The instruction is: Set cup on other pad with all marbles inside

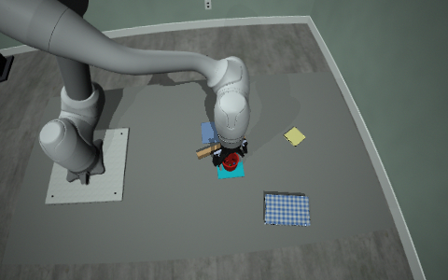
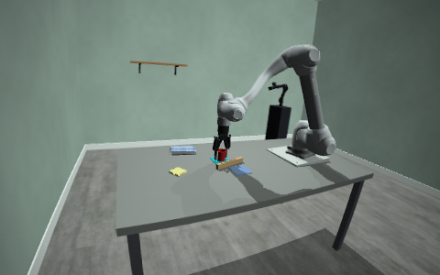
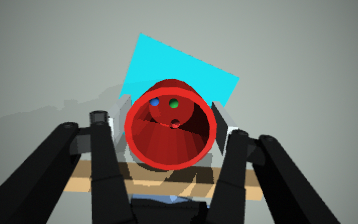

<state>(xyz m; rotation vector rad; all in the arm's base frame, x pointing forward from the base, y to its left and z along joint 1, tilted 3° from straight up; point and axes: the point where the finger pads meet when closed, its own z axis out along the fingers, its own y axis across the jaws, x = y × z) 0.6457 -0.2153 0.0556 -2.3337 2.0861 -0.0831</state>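
The red cup [image 1: 231, 161] stands upright on the cyan pad [image 1: 231, 171], just beyond the wooden rail [image 1: 208, 150]. In the wrist view the cup [image 3: 170, 122] holds a blue, a green and a red marble, with the cyan pad [image 3: 190, 70] under and behind it. My gripper [image 3: 171, 109] is open, its finger pads on either side of the cup with small gaps to its wall. The blue pad [image 1: 208, 132] lies on the other side of the rail. In the side view the cup [image 2: 222, 154] sits below the gripper [image 2: 222, 148], with the rail [image 2: 230, 163] in front.
A yellow square [image 1: 294, 136] lies to the right on the table. A blue checkered cloth [image 1: 287, 209] lies near the front right. The arm's base plate [image 1: 89, 165] is at the left. A black box [image 2: 278, 121] stands behind the table.
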